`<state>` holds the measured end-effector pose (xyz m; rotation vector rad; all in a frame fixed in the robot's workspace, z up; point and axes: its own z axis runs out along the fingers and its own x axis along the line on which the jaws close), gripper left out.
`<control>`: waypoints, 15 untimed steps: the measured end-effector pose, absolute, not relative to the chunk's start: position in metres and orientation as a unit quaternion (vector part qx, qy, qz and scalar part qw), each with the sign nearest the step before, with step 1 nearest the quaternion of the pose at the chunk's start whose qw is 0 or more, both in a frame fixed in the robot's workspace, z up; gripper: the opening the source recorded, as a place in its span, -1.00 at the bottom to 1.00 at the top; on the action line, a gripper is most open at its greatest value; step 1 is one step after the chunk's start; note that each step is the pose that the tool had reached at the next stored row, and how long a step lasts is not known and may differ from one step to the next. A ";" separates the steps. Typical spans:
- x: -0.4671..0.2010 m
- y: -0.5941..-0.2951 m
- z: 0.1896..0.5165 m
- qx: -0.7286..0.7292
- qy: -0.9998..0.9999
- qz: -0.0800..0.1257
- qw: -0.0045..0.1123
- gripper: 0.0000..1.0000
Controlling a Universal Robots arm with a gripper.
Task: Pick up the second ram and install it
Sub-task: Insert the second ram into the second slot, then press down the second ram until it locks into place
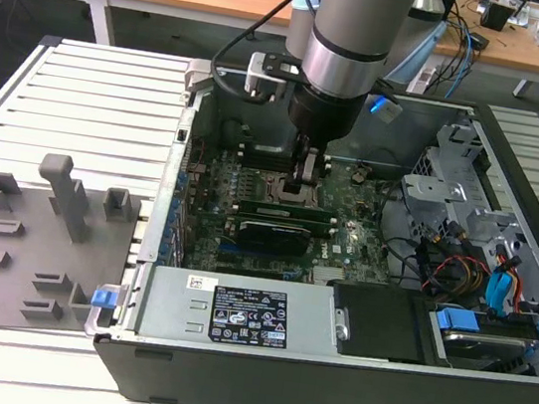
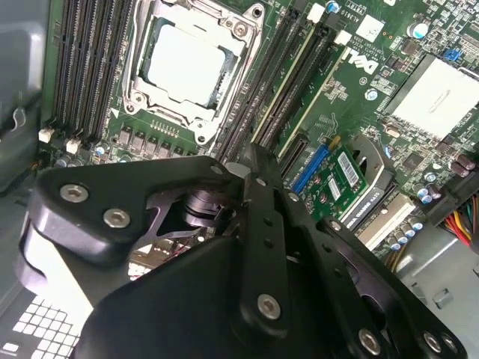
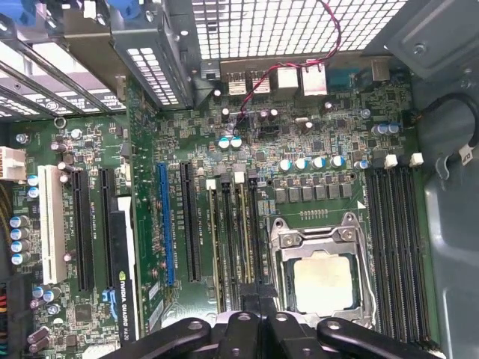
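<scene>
**Fig.** Gripper (image 1: pixel 303 189) lowered into the open PC case (image 1: pixel 345 381), directly over the memory slots next to the CPU socket (image 2: pixel 187 63). In the first wrist view the gripper's tip (image 3: pixel 258 320) is seen just above the slot row between the socket (image 3: pixel 322 278) and the blue expansion slot (image 3: pixel 165 224).

**Tool state:** cannot be told; the black linkage (image 2: pixel 254 247) blocks the tip, so open vs. closed is not shown.

**Second ram** (image 2: pixel 296 84): a thin stick with a pale green edge is seen standing upright in a slot beside the socket, its near end running under the gripper. It is taken to be the task's stick, though whether it is fully seated, or gripped at all, cannot be told.

**Handling (judged):**
- The stick is expected to be light and stiff, but thin and fragile; chips and contact edge are best left untouched.
- Hold is best taken on the two flat faces near the mid-length of the top edge, so that push force is spread evenly and the board is not bent.
- Tilt w.r.t. the slot is to be avoided, as is side load on the motherboard (image 3: pixel 299 138).

The grey tray (image 1: pixel 35 229) lies outside the case, well apart from the gripper.
</scene>
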<state>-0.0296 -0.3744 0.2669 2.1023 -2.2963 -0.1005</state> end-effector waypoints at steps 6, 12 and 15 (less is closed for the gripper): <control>-0.029 -0.374 0.267 0.675 -0.737 -0.032 0.013 -0.79; -0.001 -0.374 0.262 0.676 -0.736 -0.033 0.016 -0.79; 0.017 -0.374 0.244 0.677 -0.735 -0.034 0.017 -0.79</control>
